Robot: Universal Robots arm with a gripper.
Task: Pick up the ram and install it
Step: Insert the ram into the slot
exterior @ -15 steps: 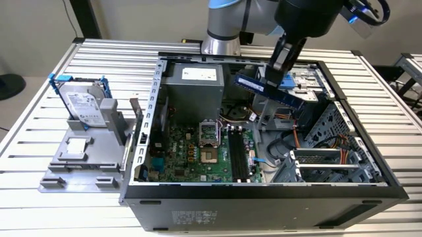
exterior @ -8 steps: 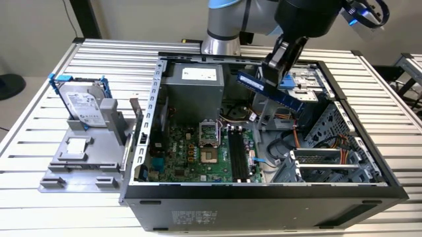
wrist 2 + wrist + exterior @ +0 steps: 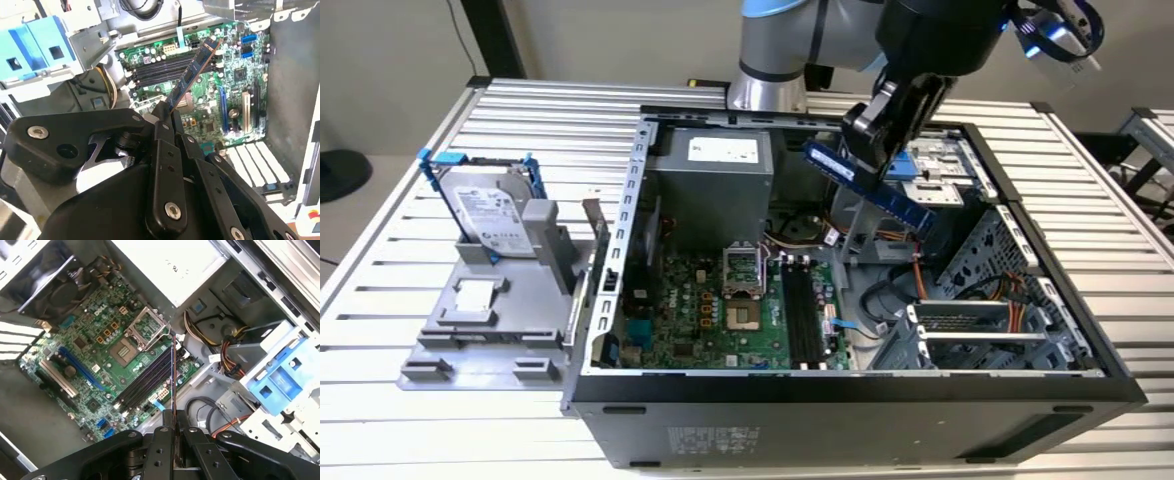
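Above open case (image 3: pixel 636 200), end effector (image 3: pixel 870 140) grips ram (image 3: pixel 909 208) (hanging clear).

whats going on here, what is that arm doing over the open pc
The robot arm's gripper is shut on the ram, a slim dark strip, and holds it tilted in the air above the open computer case. The stick is not installed: the long black memory slots on the motherboard below it look empty. A hard drive in a blue frame stands on a grey holder outside the case, at the exterior view's left.
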